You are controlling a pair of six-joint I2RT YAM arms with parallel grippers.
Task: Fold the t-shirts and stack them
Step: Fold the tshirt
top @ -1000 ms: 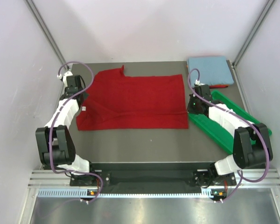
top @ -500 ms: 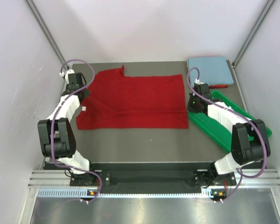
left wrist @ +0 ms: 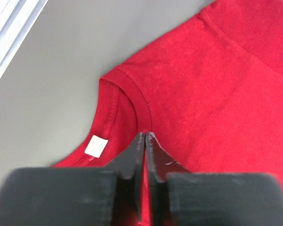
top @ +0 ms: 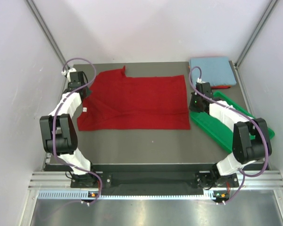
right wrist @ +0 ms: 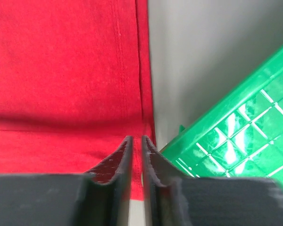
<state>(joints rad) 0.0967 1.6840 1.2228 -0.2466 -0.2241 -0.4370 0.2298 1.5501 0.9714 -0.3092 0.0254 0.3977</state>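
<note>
A dark red t-shirt lies spread flat across the middle of the table, with a crease along its near part and a white neck label. My left gripper is at the shirt's left side by the collar. Its tips are pressed together over the collar seam, and the cloth lies flat under them. My right gripper is over the shirt's right hem, its jaws a narrow slit apart. A folded light blue t-shirt lies at the back right on another red t-shirt.
A green plastic tray lies slantwise at the right, its corner close beside my right fingers. White walls and metal frame posts close in the table on three sides.
Both wrists have drawn a little toward the back of the table. The right jaws have parted slightly. The red t-shirt has not moved.
</note>
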